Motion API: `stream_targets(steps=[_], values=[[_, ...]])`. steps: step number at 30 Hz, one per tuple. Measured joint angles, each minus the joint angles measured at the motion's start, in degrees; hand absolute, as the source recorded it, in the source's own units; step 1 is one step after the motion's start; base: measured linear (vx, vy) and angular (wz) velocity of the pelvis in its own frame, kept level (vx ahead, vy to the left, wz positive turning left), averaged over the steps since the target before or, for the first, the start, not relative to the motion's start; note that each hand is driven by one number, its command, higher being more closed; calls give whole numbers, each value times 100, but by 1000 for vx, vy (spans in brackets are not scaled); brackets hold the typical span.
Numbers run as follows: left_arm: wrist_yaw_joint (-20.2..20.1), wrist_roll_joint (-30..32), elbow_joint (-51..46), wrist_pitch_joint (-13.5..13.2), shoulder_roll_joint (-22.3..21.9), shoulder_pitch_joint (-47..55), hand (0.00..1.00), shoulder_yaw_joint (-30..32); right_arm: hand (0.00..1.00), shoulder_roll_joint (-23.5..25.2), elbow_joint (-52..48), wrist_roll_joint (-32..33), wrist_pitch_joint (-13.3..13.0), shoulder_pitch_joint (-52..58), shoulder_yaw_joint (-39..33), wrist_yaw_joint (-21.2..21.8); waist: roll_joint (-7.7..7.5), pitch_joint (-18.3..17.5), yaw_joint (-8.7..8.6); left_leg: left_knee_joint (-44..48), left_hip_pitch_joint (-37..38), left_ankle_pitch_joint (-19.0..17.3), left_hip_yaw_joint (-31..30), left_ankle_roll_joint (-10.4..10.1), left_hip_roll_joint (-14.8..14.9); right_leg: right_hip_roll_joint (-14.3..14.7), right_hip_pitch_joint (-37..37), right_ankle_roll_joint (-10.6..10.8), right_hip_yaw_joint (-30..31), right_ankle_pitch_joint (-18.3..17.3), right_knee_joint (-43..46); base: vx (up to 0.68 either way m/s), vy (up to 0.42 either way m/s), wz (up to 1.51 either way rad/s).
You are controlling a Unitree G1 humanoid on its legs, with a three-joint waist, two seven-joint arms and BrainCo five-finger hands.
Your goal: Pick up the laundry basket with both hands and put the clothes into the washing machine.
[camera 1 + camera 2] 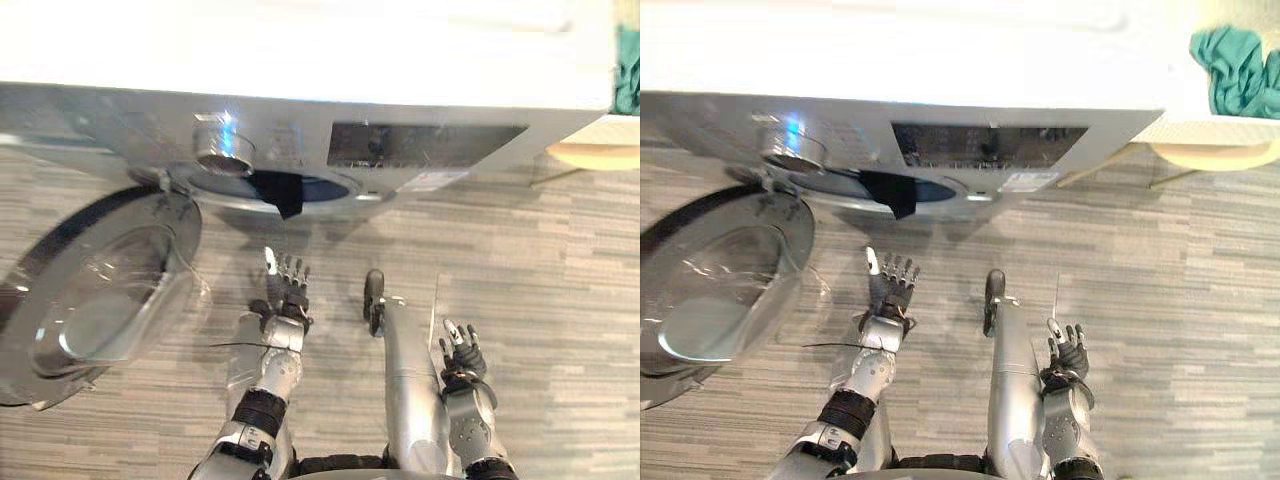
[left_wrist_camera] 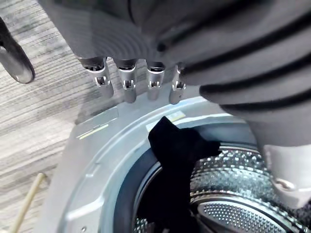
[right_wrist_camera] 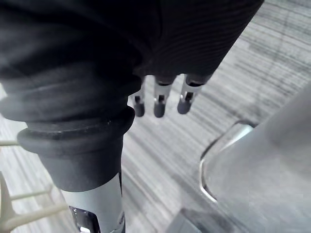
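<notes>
Facing the front-loading washing machine [image 1: 100,120], whose front runs across the top of the frame, the robot holds its left robot hand [image 1: 288,290] at centre frame, just short of the drum opening. Its fingers are straight and carry nothing. The right robot hand [image 1: 462,352] hangs at lower right above the grey plank floor [image 1: 560,280], fingers likewise relaxed and empty. The round glass door [image 1: 90,300] lies swung wide at the left of the frame, leaving the opening free for loading. A black garment [image 1: 282,192] drapes over the lip of that opening, part of it inside the perforated drum [image 2: 228,208] and part hanging out. Left so, it would likely catch in the door, which may explain why the left hand waits so near it. Teal clothes [image 1: 1238,72] sit in the upper right corner, in a white laundry basket on a pale rounded support [image 1: 1210,155] with thin wooden legs.
</notes>
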Motion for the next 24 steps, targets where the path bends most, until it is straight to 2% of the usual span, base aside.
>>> stream_targets(steps=[3, 4, 5, 7, 10, 11, 14, 16, 18, 19, 20, 22, 24], values=[[-224, 932, 284, 172, 178, 228, 0, -149, 0, -35, 430, -20, 27, 6, -19, 22, 130, -175, -10, -723, 679, 263, 113, -6, -125, -85, 607, 15, -75, 113, -507, 137, -19, 15], [-286, 1782, 413, 208, 319, 337, 0, -233, 0, -82, 641, -75, 68, 12, -52, 36, 182, -247, -13, -1035, 1004, 384, 116, -25, -188, -93, 909, 11, -116, 153, -711, 124, -25, 14], [-366, 2241, 534, 241, 409, 407, 0, -232, 0, -103, 819, -100, 118, 24, -119, 71, 202, -341, -13, -1281, 1240, 475, 148, -43, -215, -96, 1103, 11, -141, 165, -840, 147, -44, 20], [-452, 3647, 1171, 256, 592, 473, 0, -139, 0, -110, 1318, -248, 149, 78, -302, 170, 295, -618, -11, -1888, 1798, 720, 131, -76, -295, -170, 1615, 8, -300, 174, -1171, 136, -38, 27], [-444, 5152, 2034, 371, 598, 757, 0, 460, 0, -124, 1877, -568, 254, 206, -663, 293, 443, -1036, -34, -2734, 2562, 1041, 98, -146, -353, -174, 2273, 8, -499, 170, -1569, 136, -29, 28], [-444, 5619, 2394, 450, 579, 900, 0, 857, 0, -121, 2093, -689, 318, 223, -839, 347, 504, -1198, -40, -3019, 2820, 1144, 86, -169, -355, -164, 2491, 6, -576, 157, -1692, 148, -35, 20], [-446, 6098, 2906, 690, 553, 1359, 0, 1934, 0, -121, 2479, -1033, 460, 239, -1268, 393, 660, -1493, -27, -3343, 3294, 1241, 14, -188, -296, -120, 3029, 56, -762, 46, -1895, 104, -20, 22], [-378, 6226, 2899, 740, 530, 1704, 0, 2401, 0, -107, 2562, -1225, 528, 304, -1380, 403, 667, -1672, -10, -3266, 3410, 1269, -84, -223, -284, -137, 3302, 33, -924, -74, -1969, 57, -5, 46], [-336, 6224, 2894, 736, 510, 1936, 0, 2738, 0, -73, 2719, -1320, 549, 302, -1432, 414, 585, -1754, 16, -2937, 3396, 1381, -183, -168, -311, -205, 3671, 44, -1103, -92, -2160, 14, -14, 52], [-334, 6192, 2890, 735, 429, 2063, 0, 3026, 0, -50, 2792, -1492, 581, 314, -1508, 451, 518, -1837, 148, -2528, 3278, 1472, -223, -91, -358, -271, 3951, 46, -1276, -90, -2339, 8, -22, 40], [-333, 6168, 2889, 736, 399, 2119, 0, 3192, 0, -29, 2847, -1549, 589, 306, -1525, 479, 460, -1889, 178, -2300, 3171, 1581, -249, -75, -395, -308, 4079, 49, -1354, -88, -2427, 2, -31, 42], [-336, 6024, 2888, 738, 312, 2230, 0, 3338, 0, -19, 2940, -1723, 617, 202, -1582, 510, 438, -1984, 177, -1964, 2999, 1689, -260, -6, -413, -313, 4259, 35, -1454, -38, -2610, -6, -31, 32], [-337, 5901, 2892, 743, 257, 2335, 0, 3465, 0, -10, 3021, -1767, 626, 32, -1663, 508, 433, -1998, 190, -1769, 2932, 1706, -266, -34, -382, -268, 4391, 24, -1475, 79, -2827, -29, 16, 1]])
